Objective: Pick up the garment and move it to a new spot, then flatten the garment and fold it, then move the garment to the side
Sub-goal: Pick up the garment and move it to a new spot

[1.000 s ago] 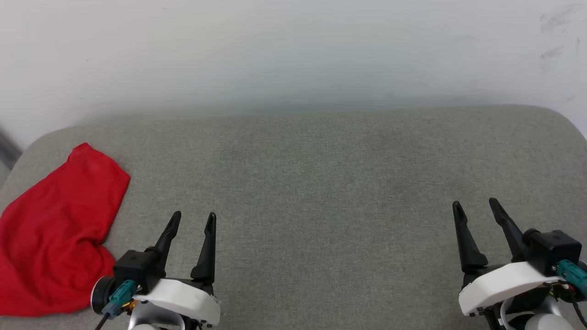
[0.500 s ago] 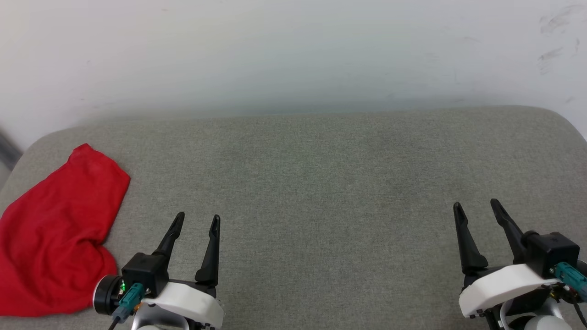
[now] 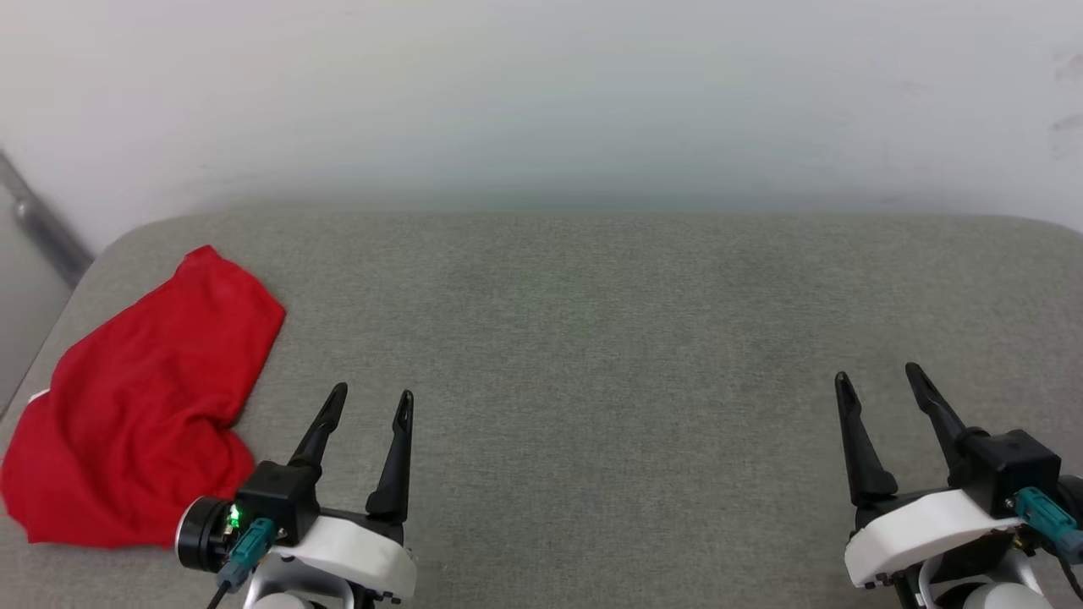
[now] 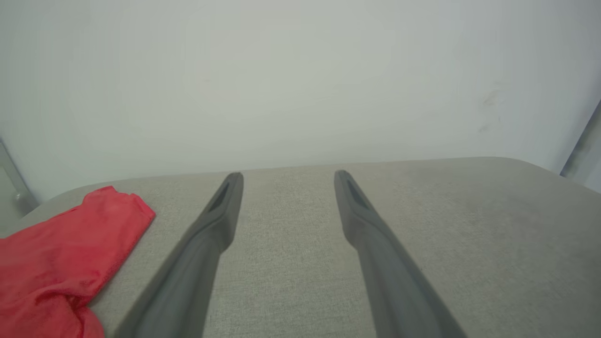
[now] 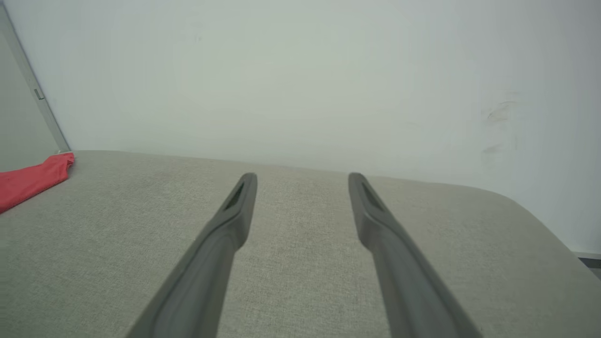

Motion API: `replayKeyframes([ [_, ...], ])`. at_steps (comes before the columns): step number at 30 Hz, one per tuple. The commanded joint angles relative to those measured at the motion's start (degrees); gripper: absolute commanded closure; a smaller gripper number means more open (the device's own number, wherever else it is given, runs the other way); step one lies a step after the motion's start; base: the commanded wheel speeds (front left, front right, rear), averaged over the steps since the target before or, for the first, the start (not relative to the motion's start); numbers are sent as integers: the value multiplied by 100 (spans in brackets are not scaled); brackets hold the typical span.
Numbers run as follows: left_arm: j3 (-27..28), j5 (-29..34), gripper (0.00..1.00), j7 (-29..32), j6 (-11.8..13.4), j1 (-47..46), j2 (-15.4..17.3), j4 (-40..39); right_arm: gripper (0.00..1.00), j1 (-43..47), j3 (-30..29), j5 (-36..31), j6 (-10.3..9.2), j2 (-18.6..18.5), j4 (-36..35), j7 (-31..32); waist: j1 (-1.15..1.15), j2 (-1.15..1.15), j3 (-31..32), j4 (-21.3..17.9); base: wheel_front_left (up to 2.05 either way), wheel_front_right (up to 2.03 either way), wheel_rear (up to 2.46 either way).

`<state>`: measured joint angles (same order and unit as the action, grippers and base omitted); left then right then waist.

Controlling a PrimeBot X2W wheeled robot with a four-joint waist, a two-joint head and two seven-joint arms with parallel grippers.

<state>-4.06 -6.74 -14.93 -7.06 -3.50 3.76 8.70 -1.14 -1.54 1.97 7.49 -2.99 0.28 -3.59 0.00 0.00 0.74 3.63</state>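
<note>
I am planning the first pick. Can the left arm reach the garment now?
Probably yes. The garment lies just left of the open, empty left gripper, and nothing stands between them on the cushion. The arm would need to swing left.

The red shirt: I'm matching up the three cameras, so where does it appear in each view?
Head view: the red shirt lies at lower left on the grey cushion, beside the left gripper.
Left wrist view: bottom-left corner.
Right wrist view: a thin red sliver at the left edge.
Shared landmark: the grey strip by the wall, just beyond the shirt.
</note>
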Motion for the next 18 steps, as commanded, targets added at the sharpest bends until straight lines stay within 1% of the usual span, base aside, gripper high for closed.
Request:
replayKeyframes([
  [1, 28, -7, 0, -40, -15, -61, 0, 1, 0, 23, 27, 36, 0, 18, -28, -34, 0, 0, -4, 144, 0, 0, 0],
  [14, 321, 5, 0, -29, -20, -99, -14, 20, 0, -72, 423, 130, -1, 16, -119, -5, 0, 0, -15, 1392, 0, 0, 0],
  [18, 458, 22, 0, -29, -17, -23, 8, 7, 0, -113, 575, 183, -1, 16, -92, -20, 0, 0, -29, 1710, 0, 0, 0],
])
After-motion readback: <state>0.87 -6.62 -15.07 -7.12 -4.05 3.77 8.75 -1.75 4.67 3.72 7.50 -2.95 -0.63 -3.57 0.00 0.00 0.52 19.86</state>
